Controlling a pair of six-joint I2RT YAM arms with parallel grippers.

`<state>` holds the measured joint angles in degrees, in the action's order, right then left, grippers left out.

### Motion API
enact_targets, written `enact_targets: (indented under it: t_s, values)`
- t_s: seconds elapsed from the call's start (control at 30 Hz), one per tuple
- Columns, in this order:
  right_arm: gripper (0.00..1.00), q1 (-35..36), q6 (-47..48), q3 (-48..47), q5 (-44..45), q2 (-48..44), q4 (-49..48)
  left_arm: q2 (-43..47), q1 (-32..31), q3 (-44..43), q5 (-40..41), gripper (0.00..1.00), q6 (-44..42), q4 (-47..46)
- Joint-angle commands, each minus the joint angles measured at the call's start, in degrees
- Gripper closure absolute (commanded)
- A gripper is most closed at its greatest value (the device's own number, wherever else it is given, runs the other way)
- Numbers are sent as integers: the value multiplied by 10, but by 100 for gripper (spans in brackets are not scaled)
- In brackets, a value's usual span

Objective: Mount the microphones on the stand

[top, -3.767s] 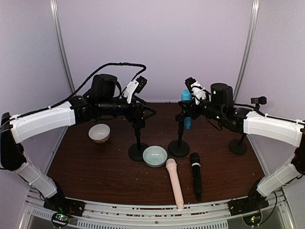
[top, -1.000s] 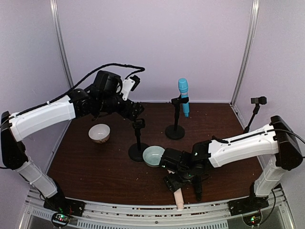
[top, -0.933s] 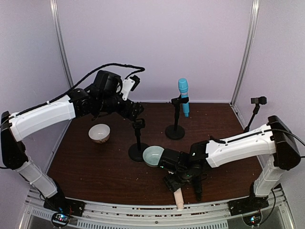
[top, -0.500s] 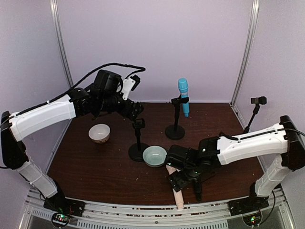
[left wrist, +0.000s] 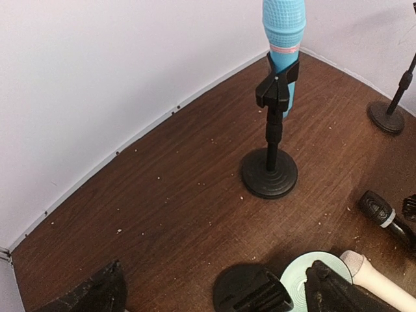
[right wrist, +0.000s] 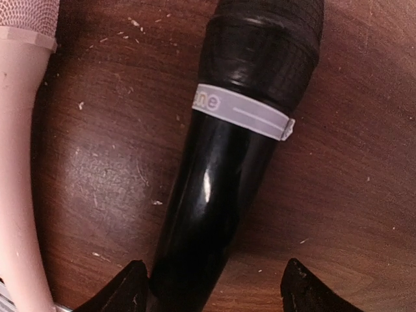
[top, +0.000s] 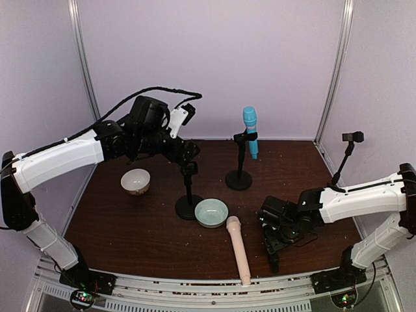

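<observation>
The light blue microphone (top: 250, 130) (left wrist: 283, 39) stands clipped in the far stand (top: 239, 170). The pale pink microphone (top: 238, 250) (right wrist: 19, 162) lies on the table near the front. Beside it lies the black microphone (right wrist: 221, 195), mostly hidden in the top view, with only its tail (top: 274, 263) showing. My right gripper (top: 273, 244) (right wrist: 214, 265) is open, low over the black microphone with a finger on each side of its handle. My left gripper (top: 186, 151) (left wrist: 216, 273) hangs open just above the empty clip (left wrist: 250, 296) of the middle stand (top: 188, 188).
A pale green bowl (top: 211, 212) (left wrist: 309, 279) sits next to the middle stand's base. A white bowl (top: 135, 181) is at the left. Another empty stand (top: 344, 156) stands at the far right. Walls close in the table's back and sides.
My right gripper has moved right, from over the pink microphone's head to over the black microphone. The left arm has barely shifted.
</observation>
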<state>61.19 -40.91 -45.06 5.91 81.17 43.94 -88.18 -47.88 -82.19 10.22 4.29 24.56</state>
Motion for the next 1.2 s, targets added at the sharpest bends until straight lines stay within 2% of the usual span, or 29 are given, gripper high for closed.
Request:
enact_targets:
  t_s: [0.0,0.13,0.2,0.43,0.53,0.73,0.87,0.97,1.07,1.17]
  values:
    - [30,-7,-1,7,-2,25,-29,13,-8,-16,0,2,-9,-12]
    - [31,-8,1,1,-5,35,-43,13,-16,-14,14,2,-20,-11]
    - [35,-12,6,1,-9,47,-53,13,-21,-13,23,2,-28,-12]
    - [71,-17,17,-1,-37,85,-77,12,-33,-11,36,2,-39,-13]
    - [76,-18,11,-7,-23,50,-54,12,-34,-12,32,2,-39,-13]
    - [79,-18,17,-23,17,-112,-25,24,-35,-1,22,2,-29,-28]
    - [84,-18,50,13,-25,-253,-140,48,-37,19,-23,2,-17,-61]
    - [85,-18,93,63,-69,-334,-274,96,-53,83,-82,2,-51,-152]
    - [81,-18,155,104,-125,-379,-408,142,-101,135,-163,2,-83,-222]
    - [80,-18,199,99,-185,-379,-465,155,-135,160,-219,2,-61,-275]
